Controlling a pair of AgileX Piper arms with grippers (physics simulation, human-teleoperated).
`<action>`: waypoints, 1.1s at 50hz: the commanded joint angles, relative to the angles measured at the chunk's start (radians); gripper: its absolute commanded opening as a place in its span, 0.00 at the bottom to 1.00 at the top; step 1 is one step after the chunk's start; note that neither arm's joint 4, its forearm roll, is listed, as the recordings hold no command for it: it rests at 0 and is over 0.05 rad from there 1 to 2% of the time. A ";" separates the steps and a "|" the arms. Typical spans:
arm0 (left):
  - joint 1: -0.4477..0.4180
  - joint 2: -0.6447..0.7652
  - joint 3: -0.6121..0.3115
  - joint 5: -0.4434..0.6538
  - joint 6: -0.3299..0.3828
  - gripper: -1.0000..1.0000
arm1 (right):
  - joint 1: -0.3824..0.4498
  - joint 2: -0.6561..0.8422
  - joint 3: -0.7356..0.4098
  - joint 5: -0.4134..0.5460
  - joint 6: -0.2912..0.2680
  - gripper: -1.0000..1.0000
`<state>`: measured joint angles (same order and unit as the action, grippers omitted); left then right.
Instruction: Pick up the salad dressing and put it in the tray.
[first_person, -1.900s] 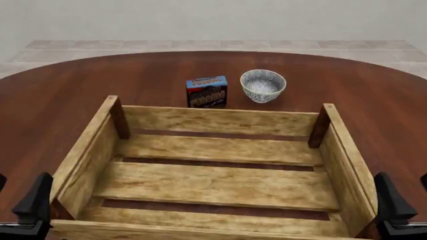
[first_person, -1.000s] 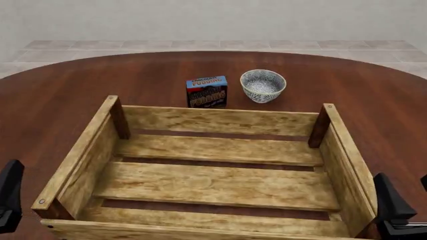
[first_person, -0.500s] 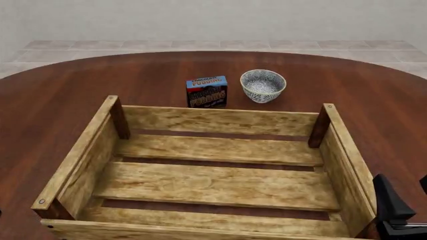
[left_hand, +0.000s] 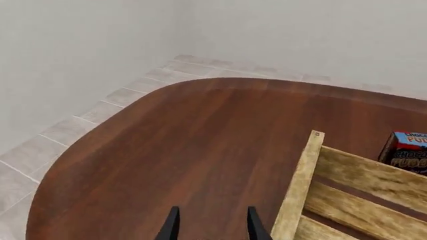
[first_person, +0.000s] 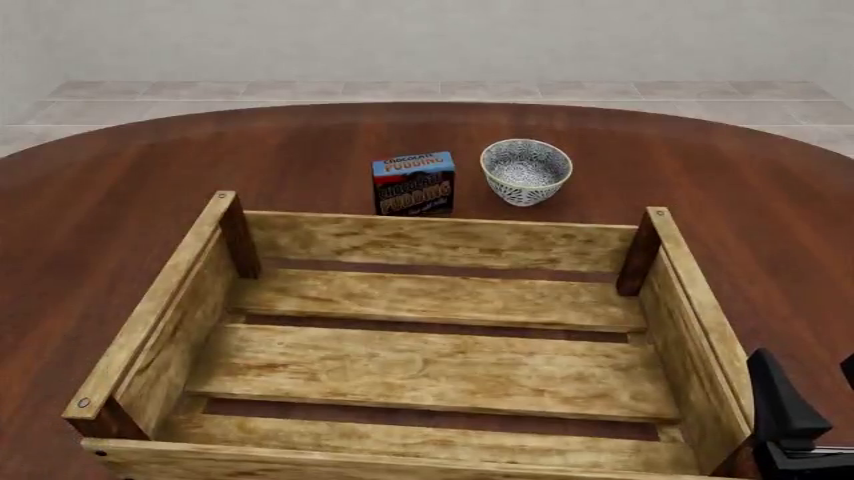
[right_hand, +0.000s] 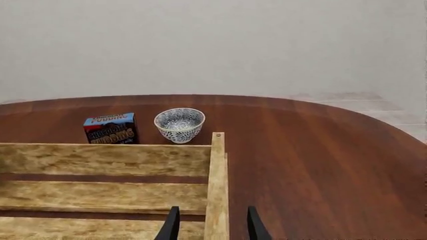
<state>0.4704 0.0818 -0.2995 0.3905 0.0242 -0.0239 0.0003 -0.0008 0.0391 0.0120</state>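
Front view: right claw (first_person: 817, 405) at near right corner of crate (first_person: 174, 290), fingers apart. Left claw (left_hand: 211, 227) apart too, crate wall just right of it. Box (first_person: 412, 183) and bowl (first_person: 526, 170) beyond crate. Bottle probably out of sight.

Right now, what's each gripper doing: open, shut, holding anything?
Left gripper: open, holding nothing, over bare table beside the tray.
Right gripper: open, holding nothing, fingers straddling the tray's right wall.
Salad dressing: not visible in any view.
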 joint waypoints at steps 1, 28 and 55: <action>0.077 0.007 0.012 0.006 0.015 1.00 | -0.004 0.000 0.001 0.003 0.004 1.00; 0.170 -0.048 0.046 0.061 0.028 1.00 | -0.003 0.000 0.001 0.032 -0.002 1.00; 0.213 -0.079 0.119 0.077 0.030 1.00 | -0.002 0.000 0.000 0.035 -0.005 1.00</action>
<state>0.6757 0.0108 -0.2084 0.4644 0.0522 -0.0254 0.0002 -0.0004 0.0730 0.0052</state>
